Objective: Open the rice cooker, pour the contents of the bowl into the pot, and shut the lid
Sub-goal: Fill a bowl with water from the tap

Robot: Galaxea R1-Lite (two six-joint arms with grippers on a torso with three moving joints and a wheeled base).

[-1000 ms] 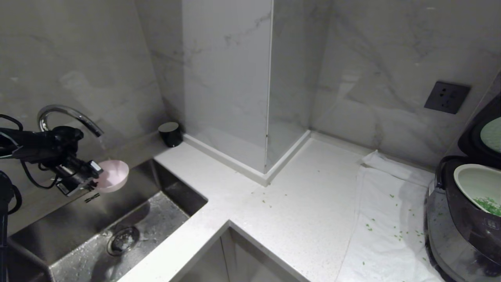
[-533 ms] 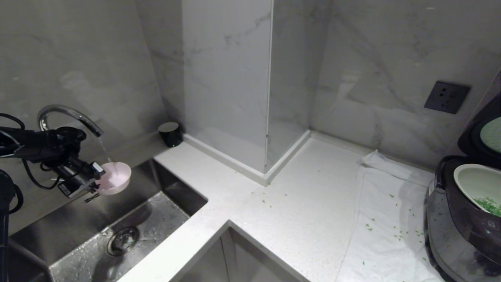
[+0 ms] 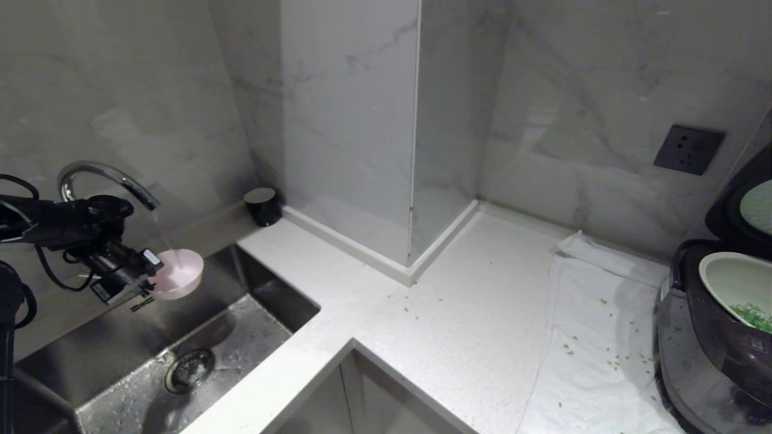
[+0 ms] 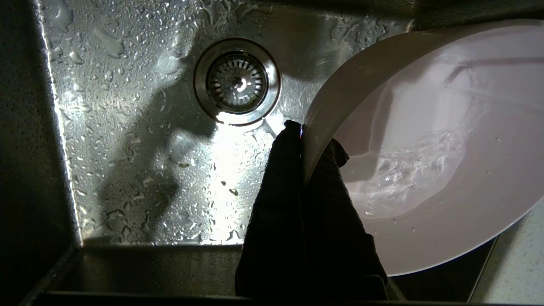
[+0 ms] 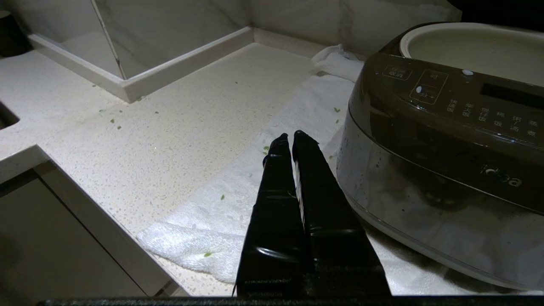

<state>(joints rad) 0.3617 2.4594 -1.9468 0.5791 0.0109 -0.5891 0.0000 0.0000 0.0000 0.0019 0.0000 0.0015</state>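
Beyond left gripper (image 4: 304, 140), clenched on rim of bowl (image 4: 425, 148), faucet (image 3: 102, 175) stream fills it; keep bowl level above sink (image 4: 127, 106). Right gripper (image 5: 291, 138) pressed closed, empty, beside rice cooker (image 5: 446, 140).

**Bowl under the faucet at far left, cooker at far right**

At frame left, the bowl (image 3: 179, 274) sits over the sink (image 3: 181, 361) below the faucet (image 3: 105, 178). The rice cooker (image 3: 715, 337) occupies the lower right, on a towel (image 3: 594, 355), the pot (image 3: 736, 289) inside it.
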